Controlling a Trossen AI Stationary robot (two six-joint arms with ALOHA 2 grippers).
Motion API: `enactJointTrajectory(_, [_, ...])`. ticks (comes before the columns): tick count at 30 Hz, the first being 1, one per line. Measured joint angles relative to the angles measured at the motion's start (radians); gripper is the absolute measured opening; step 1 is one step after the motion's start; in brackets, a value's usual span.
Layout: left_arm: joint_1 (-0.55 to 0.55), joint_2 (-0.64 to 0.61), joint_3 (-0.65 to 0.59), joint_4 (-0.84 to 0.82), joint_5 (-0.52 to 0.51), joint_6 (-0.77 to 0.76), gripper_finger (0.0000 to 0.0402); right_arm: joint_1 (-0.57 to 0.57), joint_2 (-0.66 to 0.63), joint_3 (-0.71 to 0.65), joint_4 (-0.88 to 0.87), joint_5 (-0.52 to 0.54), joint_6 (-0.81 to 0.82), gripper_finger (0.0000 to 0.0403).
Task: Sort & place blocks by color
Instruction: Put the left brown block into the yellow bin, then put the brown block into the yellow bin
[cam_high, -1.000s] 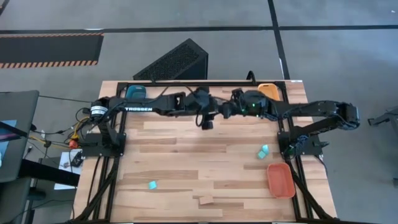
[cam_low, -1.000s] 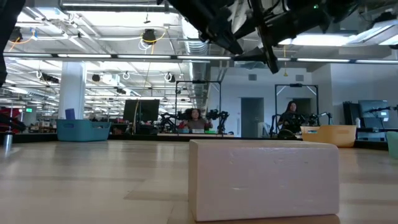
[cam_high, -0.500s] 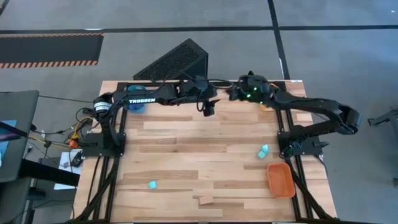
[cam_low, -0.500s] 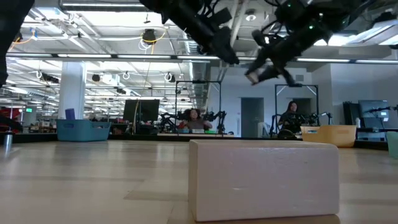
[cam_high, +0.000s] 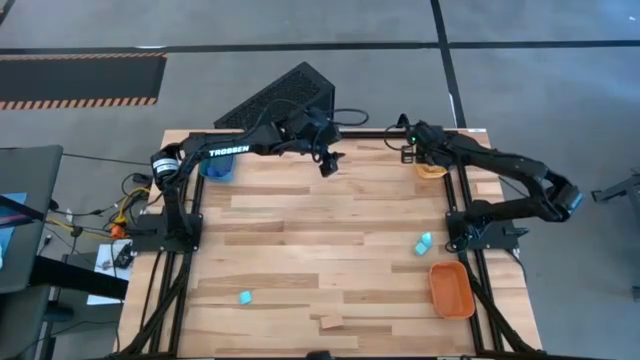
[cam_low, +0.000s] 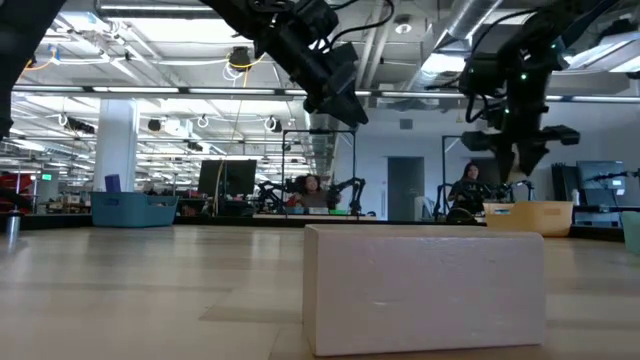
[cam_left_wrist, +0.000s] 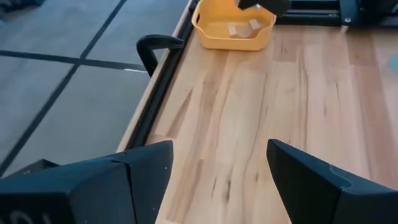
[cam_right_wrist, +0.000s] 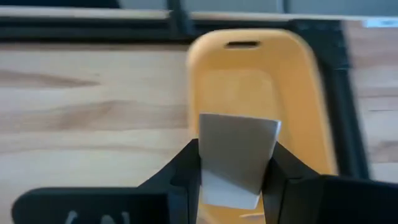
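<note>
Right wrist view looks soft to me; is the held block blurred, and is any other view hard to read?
Right wrist view: the pale block in the right gripper and the yellow tray are smeared. Low view: a big pale block up close fills the foreground; ceiling lights leave the arms as silhouettes. High view and left wrist view: evenly lit, sharp.

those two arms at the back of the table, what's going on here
The right gripper holds a pale tan block over the yellow tray at the table's far right corner; two tan pieces already lie inside. The left gripper hovers open and empty near the back middle. Two cyan cubes sit by the orange tray, another cyan cube and a tan block wait near the front.
</note>
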Motion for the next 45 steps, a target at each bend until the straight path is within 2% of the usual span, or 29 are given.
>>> enactJointTrajectory(3, [0.002, 0.000, 0.000, -0.001, -0.001, 0.020, 0.0251, -0.027, 0.026, 0.000, -0.044, 0.045, 0.016, 0.0147])
enactJointTrajectory(8, [0.003, 0.000, 0.000, 0.002, -0.002, 0.028, 0.0252, -0.065, 0.060, 0.000, -0.073, 0.051, 0.006, 0.0227])
enactJointTrajectory(11, [0.003, 0.000, 0.000, -0.001, -0.006, 0.037, 0.0252, -0.074, 0.068, 0.000, -0.068, 0.051, -0.027, 0.0260])
enactJointTrajectory(15, [0.003, 0.000, 0.000, -0.015, -0.009, 0.029, 0.0252, -0.075, 0.067, 0.000, -0.059, 0.051, -0.057, 0.0279])
enactJointTrajectory(23, [0.000, 0.000, 0.000, -0.067, -0.008, 0.025, 0.0252, -0.023, 0.031, 0.000, -0.043, 0.008, -0.110, 0.0280])
enactJointTrajectory(26, [0.000, 0.000, 0.000, -0.079, -0.008, 0.024, 0.0252, 0.025, -0.002, 0.000, 0.045, -0.083, -0.195, 0.0280])
enactJointTrajectory(29, [-0.001, 0.000, 0.000, -0.085, -0.003, 0.014, 0.0252, 0.080, -0.022, 0.001, 0.147, -0.241, -0.291, 0.0281])
enactJointTrajectory(33, [-0.013, 0.000, 0.000, -0.097, -0.001, -0.043, 0.0252, 0.164, -0.029, 0.001, 0.208, -0.372, -0.310, 0.0281])
enactJointTrajectory(35, [-0.028, 0.000, 0.000, -0.117, 0.015, -0.105, 0.0252, 0.216, -0.029, 0.001, 0.199, -0.402, -0.300, 0.0281])
enactJointTrajectory(40, [-0.132, -0.010, -0.001, -0.173, 0.219, -0.157, 0.0252, 0.385, -0.029, 0.001, 0.122, -0.400, -0.220, 0.0281])
enactJointTrajectory(45, [-0.316, 0.008, -0.001, -0.202, 0.240, -0.168, 0.0252, 0.579, -0.028, 0.001, 0.059, -0.348, -0.075, 0.0281])
